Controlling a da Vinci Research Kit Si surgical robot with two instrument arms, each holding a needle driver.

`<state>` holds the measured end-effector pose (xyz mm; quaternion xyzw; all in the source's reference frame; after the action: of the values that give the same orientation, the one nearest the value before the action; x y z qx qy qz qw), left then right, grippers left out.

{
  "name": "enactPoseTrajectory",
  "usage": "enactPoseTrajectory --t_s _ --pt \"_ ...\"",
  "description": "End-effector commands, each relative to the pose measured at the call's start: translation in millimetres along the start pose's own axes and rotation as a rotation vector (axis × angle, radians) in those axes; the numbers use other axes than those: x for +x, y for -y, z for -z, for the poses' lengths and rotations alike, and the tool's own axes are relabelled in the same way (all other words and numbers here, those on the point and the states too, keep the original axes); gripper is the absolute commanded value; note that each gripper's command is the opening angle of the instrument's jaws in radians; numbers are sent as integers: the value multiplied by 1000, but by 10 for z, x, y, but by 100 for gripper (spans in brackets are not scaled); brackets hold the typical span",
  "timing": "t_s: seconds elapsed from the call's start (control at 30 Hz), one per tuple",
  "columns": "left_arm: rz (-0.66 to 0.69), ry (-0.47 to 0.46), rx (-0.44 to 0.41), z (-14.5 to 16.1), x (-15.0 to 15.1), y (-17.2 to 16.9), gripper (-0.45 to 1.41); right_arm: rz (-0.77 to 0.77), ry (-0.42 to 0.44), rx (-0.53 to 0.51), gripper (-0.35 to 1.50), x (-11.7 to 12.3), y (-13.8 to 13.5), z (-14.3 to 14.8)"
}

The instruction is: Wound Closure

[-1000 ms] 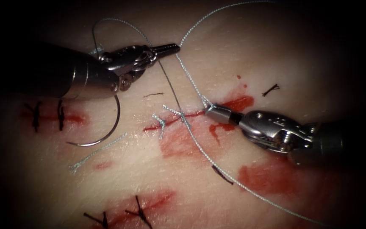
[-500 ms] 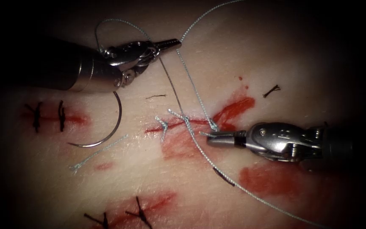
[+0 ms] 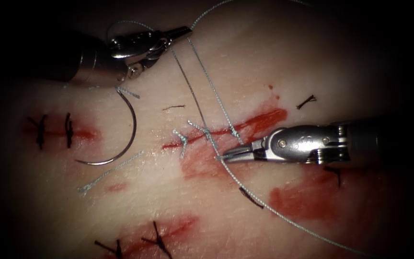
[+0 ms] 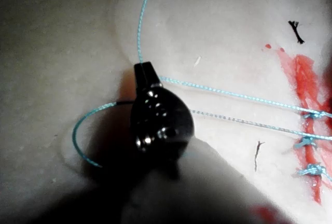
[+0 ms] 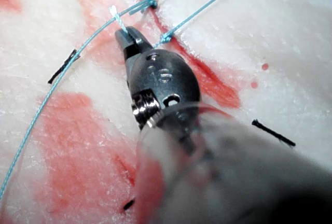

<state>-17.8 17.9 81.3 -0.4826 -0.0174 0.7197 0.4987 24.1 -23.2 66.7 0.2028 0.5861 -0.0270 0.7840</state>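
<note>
My left tool sits up and left of the cut, jaws shut on the pale thread. Two strands run from it down to two separate points on the cut, the right one to a knot. My right tool comes in from the right, just below the cut, jaws shut on the thread's short tail beside that knot. The long strand trails off to the lower right. The curved needle lies free on the tissue left of the cut, held by neither tool and not in the tissue.
Dark finished stitches sit at the far left and along the lower edge. Short cut thread ends lie about, and a loose pale piece lies below the needle. Red fluid stains the tissue under the right tool.
The left tool has drawn up and to the left with the thread, uncovering the needle's upper end. The right tool has moved down and left across the cut with the short tail.
</note>
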Motion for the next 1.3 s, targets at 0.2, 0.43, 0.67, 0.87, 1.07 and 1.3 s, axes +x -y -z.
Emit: enactPoseTrajectory --t_s 0.2,0.43,0.67,0.87,1.07,1.3 --pt "-28 -15 82 -6 6 21 -45 -75 3 -50 -35 5 3 -22" --pt "-49 -1 142 -12 12 47 -45 -180 -1 -71 -35 8 10 -26" --pt "-37 -4 163 -8 14 58 -45 -241 -1 -70 -35 3 20 -29" --pt "-38 -5 167 -8 14 60 -45 -321 21 -64 -35 -8 37 -22" --pt "-33 -9 179 -5 16 68 -45 -354 80 -60 -35 -14 45 -13" --pt "-27 -10 185 -4 18 73 -45 -374 93 -37 -35 -14 53 -14"
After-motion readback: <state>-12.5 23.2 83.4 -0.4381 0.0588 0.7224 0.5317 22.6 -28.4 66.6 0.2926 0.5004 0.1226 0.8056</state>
